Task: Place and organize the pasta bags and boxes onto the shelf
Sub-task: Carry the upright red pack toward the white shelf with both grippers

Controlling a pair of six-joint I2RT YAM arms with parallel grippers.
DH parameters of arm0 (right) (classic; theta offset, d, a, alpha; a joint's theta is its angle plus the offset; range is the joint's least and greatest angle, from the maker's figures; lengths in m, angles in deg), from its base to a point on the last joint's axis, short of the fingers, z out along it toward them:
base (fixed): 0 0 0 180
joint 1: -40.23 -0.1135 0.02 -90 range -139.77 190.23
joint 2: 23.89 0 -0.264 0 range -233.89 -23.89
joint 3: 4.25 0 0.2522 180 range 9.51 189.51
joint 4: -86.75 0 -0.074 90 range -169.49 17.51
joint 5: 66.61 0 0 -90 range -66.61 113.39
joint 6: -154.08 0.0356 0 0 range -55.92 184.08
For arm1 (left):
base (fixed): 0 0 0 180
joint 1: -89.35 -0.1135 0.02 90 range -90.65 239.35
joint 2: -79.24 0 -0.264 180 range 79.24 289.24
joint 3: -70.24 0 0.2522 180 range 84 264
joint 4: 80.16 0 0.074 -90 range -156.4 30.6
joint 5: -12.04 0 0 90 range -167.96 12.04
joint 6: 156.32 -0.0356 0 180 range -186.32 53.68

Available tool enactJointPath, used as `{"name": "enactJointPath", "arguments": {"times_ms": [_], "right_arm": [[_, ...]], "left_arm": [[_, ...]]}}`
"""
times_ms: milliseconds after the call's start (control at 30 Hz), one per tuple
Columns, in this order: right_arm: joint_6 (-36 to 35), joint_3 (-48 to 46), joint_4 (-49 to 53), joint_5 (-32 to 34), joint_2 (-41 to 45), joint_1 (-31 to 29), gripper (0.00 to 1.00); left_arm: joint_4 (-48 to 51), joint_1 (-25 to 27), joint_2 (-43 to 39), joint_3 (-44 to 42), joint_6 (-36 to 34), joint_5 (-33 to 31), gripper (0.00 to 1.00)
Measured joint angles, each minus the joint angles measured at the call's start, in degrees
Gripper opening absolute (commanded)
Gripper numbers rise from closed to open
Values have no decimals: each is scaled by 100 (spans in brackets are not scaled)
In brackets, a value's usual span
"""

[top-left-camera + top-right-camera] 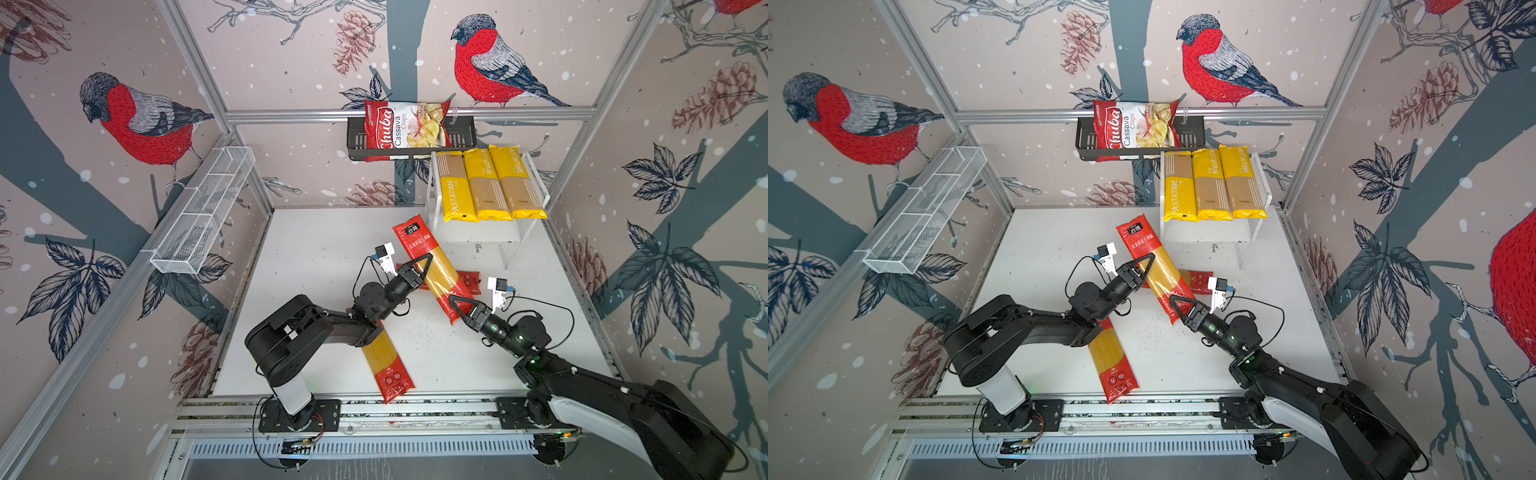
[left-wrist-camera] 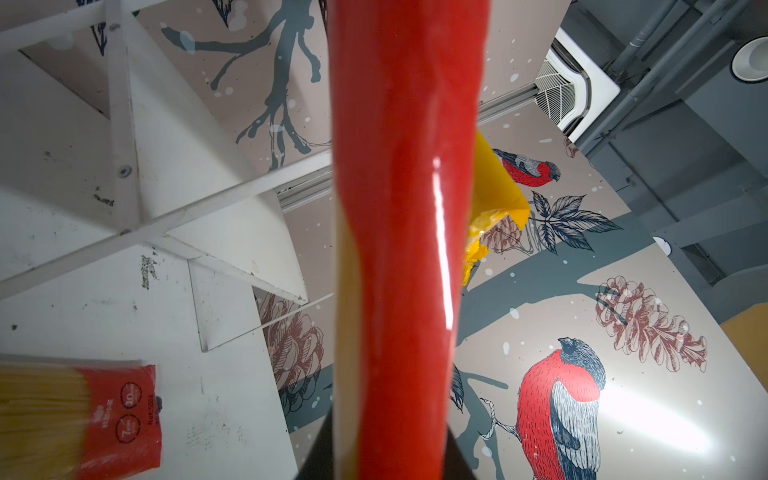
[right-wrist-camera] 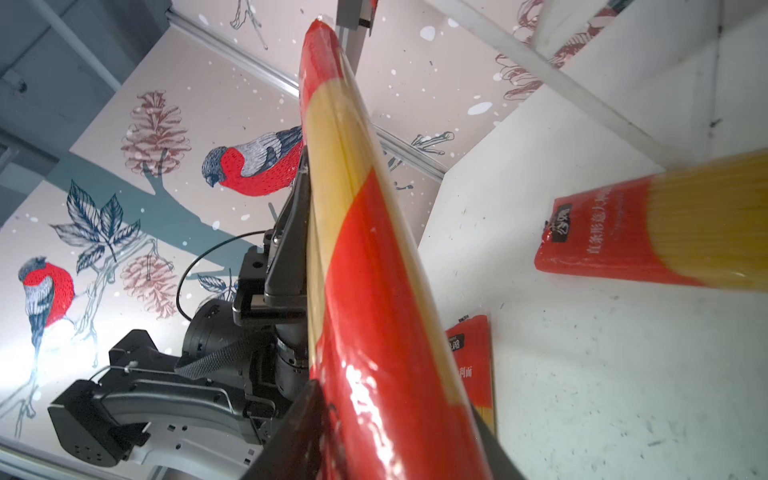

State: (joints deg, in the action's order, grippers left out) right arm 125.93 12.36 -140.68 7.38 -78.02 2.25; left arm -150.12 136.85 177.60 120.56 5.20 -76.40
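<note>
We are mid-carry with one red spaghetti pack [image 1: 444, 276], lifted off the white table [image 1: 324, 249] and lying on a slant from 11 o'clock to 5 o'clock in both top views. The left gripper [image 1: 424, 266] comes in from 8 o'clock and is clamped narrow across the pack's upper half. The right gripper [image 1: 457, 307] straddles the 5 o'clock end. In the right wrist view the pack [image 3: 365, 291] fills the space between the jaws, but we cannot tell whether they are pressing it.

The white two-tier shelf [image 1: 535, 178] stands at the table's 1 o'clock corner. Three PASTATIME packs [image 1: 484, 187] lie side by side on its top board and cover it. We therefore judge that the red packs belong on the lower board [image 1: 478, 232], which is bare.

To do this step well, we want the right jaws to close on the stiff bundle of strands, not only on the crimped film at the end. Both arms should then travel together, so the pack stays straight and the spaghetti does not bend.

We should turn the pack until it runs 12 to 6 like the yellow ones. It should then go in low from the open 6 o'clock side, clear of the thin front legs and the top board. Setting it hard against one side leaves room for the other two.

A second red pack [image 1: 384, 361] lies near the table's 6 o'clock edge, partly under the left arm. The end of a third red pack [image 1: 469, 280] pokes out at 3 o'clock from beneath the held one.
</note>
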Motion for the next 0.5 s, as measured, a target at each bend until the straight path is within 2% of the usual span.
{"name": "enactJointPath", "arguments": {"times_ms": [100,500], "right_arm": [[105,-127,144,238,278,24,34],[87,-260,1510,844,1580,195,22]], "left_arm": [[-2,74,186,83,140,-68,4],[-76,267,916,660,361,-136,2]]}}
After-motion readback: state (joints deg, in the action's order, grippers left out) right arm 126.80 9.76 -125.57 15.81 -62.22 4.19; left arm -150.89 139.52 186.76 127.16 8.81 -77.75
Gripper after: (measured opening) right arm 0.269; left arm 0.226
